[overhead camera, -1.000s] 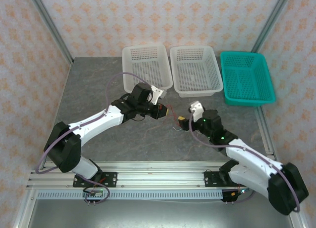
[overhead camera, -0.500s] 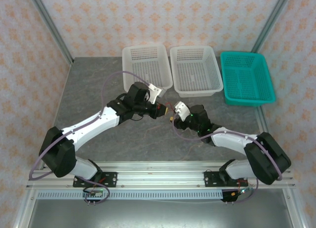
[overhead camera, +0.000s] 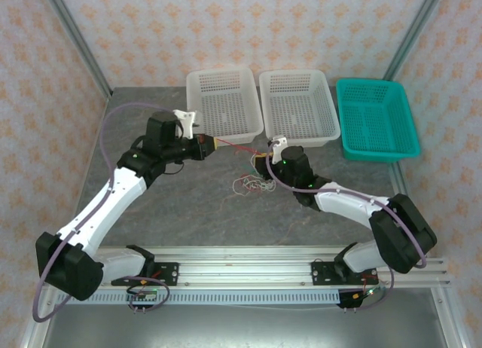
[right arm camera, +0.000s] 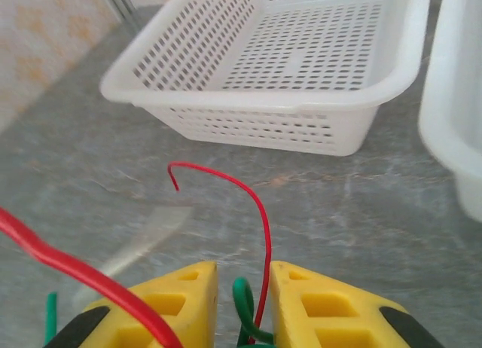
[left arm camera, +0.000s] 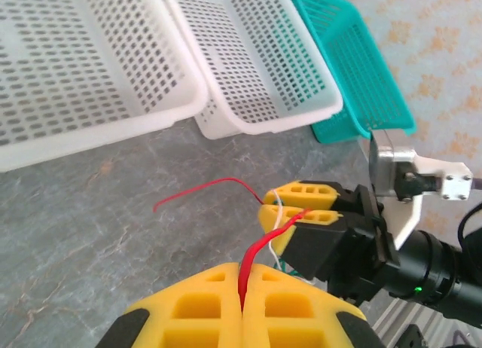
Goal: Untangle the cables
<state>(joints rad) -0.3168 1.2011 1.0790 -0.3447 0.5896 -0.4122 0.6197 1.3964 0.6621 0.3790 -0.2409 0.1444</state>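
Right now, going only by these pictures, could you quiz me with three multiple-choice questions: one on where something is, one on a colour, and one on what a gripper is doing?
1. Where does the loose tangle of cables lie?
A on the metal rail by the arm bases
B on the table between the two arms
C draped over an arm

2. What colour is the rightmost basket?
A white
B teal
C red

3. How is the left gripper?
A wide open
B shut on nothing
C shut on a red cable

Answers:
1 B, the tangle rests on the grey tabletop.
2 B, its mesh walls are teal.
3 C, its yellow fingers are pressed together on the red strand.
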